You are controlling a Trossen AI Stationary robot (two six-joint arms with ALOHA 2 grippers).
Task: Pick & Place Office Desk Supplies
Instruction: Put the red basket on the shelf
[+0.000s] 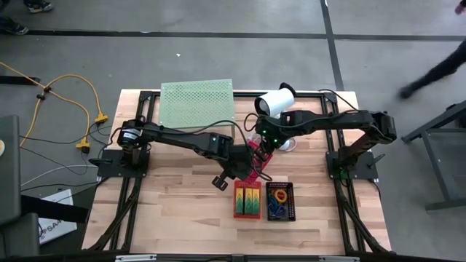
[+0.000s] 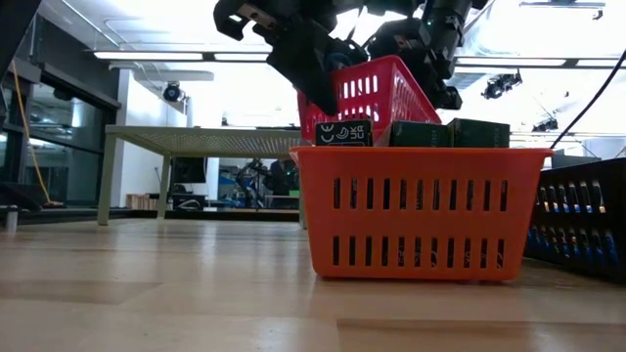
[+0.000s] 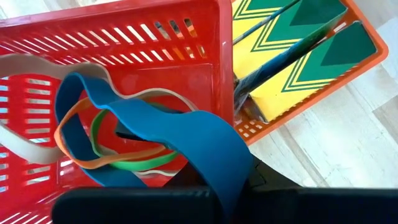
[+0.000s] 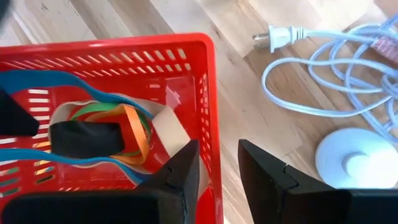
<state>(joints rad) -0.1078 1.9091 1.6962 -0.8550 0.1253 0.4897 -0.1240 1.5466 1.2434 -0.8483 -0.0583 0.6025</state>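
Wooden table (image 1: 182, 218): only wrist views reveal bands (image 3: 155, 134) inside red basket (image 4: 208, 93).

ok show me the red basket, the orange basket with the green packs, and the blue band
red basket (image 4: 124, 50): right wrist view, its slotted far wall.
orange basket (image 2: 421, 210): low view, its front wall.
blue band (image 3: 186, 134): left wrist view, the wide middle stretch.

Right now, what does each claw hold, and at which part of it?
Both hold the red basket, lifted off the table. The right claw pinches its side wall at the rim. The left claw is shut at the opposite side; its exact contact cannot be seen.
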